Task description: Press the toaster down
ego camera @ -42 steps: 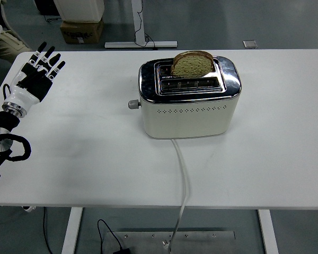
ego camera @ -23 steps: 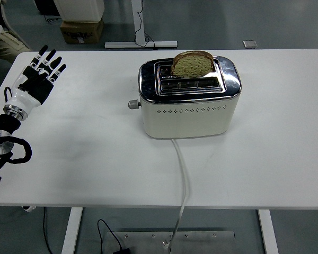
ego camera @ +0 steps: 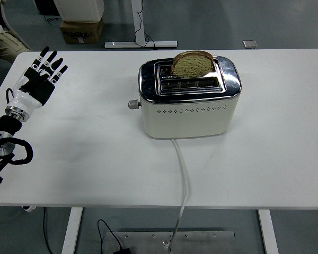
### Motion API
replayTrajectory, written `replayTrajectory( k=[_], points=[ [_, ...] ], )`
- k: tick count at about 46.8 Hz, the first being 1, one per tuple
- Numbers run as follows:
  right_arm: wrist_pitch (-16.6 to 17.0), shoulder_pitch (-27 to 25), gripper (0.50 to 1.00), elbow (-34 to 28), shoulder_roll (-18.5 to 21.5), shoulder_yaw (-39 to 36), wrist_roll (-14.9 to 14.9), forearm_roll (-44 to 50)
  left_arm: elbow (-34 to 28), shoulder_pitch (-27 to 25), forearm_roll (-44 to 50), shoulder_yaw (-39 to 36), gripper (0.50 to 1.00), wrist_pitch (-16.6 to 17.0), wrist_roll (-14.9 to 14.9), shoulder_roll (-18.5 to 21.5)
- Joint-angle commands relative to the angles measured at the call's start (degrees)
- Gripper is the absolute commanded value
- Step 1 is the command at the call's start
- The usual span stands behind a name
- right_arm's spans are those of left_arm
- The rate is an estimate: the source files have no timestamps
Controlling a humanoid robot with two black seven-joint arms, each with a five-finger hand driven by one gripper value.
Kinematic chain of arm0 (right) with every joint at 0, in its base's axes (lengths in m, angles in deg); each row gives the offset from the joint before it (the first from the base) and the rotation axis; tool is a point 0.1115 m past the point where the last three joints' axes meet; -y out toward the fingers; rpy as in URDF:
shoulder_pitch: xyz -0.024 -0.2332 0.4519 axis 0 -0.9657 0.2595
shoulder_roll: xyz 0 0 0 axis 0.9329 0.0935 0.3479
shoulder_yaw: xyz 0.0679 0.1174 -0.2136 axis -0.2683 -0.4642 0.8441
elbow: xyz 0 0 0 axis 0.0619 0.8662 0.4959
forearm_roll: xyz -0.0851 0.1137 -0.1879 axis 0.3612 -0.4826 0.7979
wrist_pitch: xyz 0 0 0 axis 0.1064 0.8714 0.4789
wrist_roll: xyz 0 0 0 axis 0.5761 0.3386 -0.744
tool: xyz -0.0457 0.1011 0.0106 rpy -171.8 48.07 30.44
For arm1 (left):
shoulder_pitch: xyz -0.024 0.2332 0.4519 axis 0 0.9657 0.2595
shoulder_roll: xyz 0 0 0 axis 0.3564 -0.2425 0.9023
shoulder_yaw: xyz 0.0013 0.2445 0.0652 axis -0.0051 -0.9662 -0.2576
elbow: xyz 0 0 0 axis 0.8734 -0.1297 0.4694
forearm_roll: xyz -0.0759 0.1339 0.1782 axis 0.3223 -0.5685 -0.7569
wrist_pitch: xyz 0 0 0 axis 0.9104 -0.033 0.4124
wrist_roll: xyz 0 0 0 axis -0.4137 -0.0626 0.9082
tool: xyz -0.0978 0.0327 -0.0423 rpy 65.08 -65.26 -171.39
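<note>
One hand is in view: the left hand [ego camera: 38,79] hangs over the far left of the white table [ego camera: 85,159], its fingers spread and straight, holding nothing. Compared with the pictures from a moment ago it has crept slightly down and toward the right, a small drift, not a real reach. The cream toaster [ego camera: 188,103] stands near the table's middle, well apart from the hand, with a bread slice [ego camera: 192,62] standing high out of the rear slot. Its lever [ego camera: 133,104] projects from the left end, apparently up, so the pressing looks not yet begun. Its white cord [ego camera: 183,174] runs off the near edge. Judging by this, the hand has most of the approach ahead before it can bear down on the lever.
</note>
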Motion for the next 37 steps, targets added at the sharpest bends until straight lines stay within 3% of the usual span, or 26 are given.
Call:
replayTrajectory(
  k=[1,21,28,34,37],
  points=[
    [0.0,0.0,0.998,0.02,0.0,-0.01,0.0,0.0,0.01,-0.07,0.03,-0.01,1.0,0.13,0.0,0.0],
    [0.0,0.0,0.998,0.02,0.0,-0.01,0.0,0.0,-0.08,-0.68,-0.06,-0.01,1.0,0.21,0.18,0.09],
    [0.0,0.0,0.998,0.02,0.0,-0.01,0.0,0.0,-0.43,-1.39,-0.32,-0.01,1.0,2.06,0.35,0.53],
    [0.0,0.0,0.998,0.02,0.0,-0.01,0.0,0.0,-3.41,-1.48,-0.5,-0.18,1.0,3.64,0.7,1.4],
    [0.0,0.0,0.998,0.02,0.0,-0.01,0.0,0.0,-6.66,-1.39,-0.59,-0.27,1.0,4.52,0.71,3.77]
  ],
)
